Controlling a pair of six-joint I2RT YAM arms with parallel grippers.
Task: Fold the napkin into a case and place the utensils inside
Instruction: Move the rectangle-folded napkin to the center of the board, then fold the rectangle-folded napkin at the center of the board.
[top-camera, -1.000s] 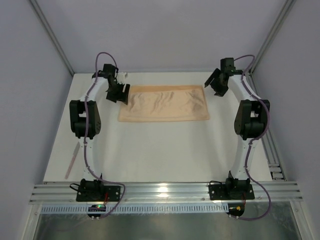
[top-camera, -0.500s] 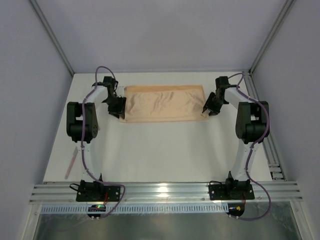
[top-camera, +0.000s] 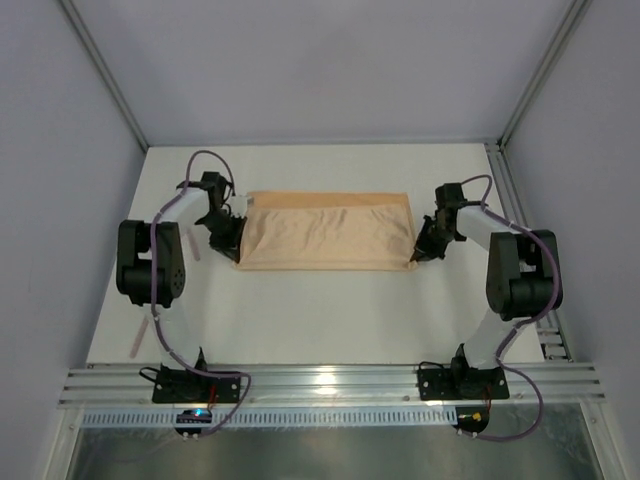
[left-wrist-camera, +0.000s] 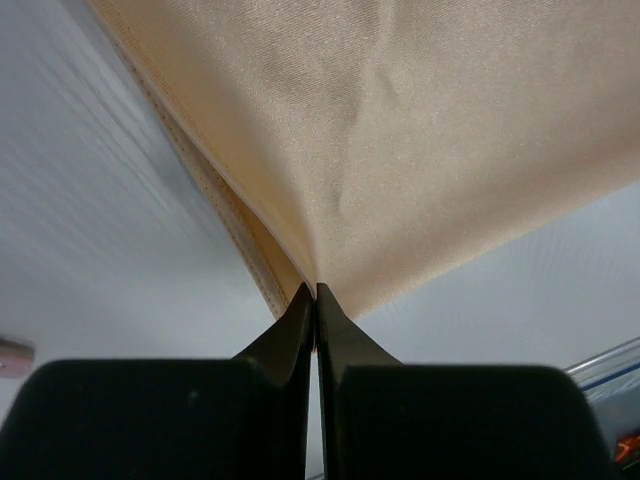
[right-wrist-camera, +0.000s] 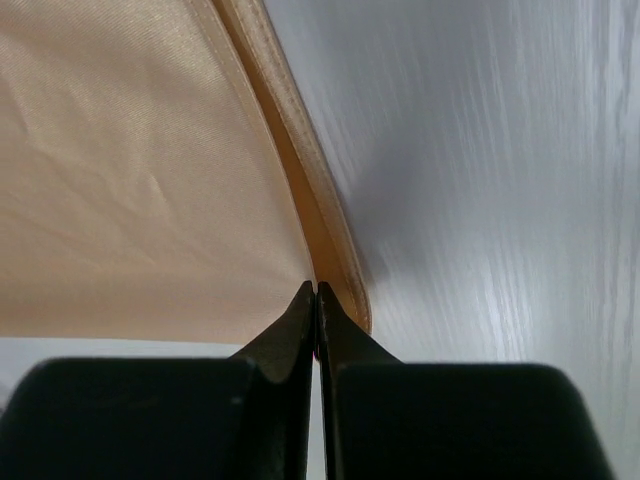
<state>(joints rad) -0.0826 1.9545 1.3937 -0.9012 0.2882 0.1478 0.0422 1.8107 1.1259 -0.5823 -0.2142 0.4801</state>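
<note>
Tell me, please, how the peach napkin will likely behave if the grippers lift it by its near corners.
Probably floppy: the napkin shows soft wrinkles and lies flat, so its middle should sag between the left gripper and the right gripper. It looks thin and light. The layered edges at each pinched corner may slide apart.

From above and behind the arm bases (top-camera: 197, 383), my top camera looks down over the whole tabletop (top-camera: 320, 310). Both wrist cameras sit very close to the napkin (top-camera: 325, 232) corners, which the top view shares.
</note>
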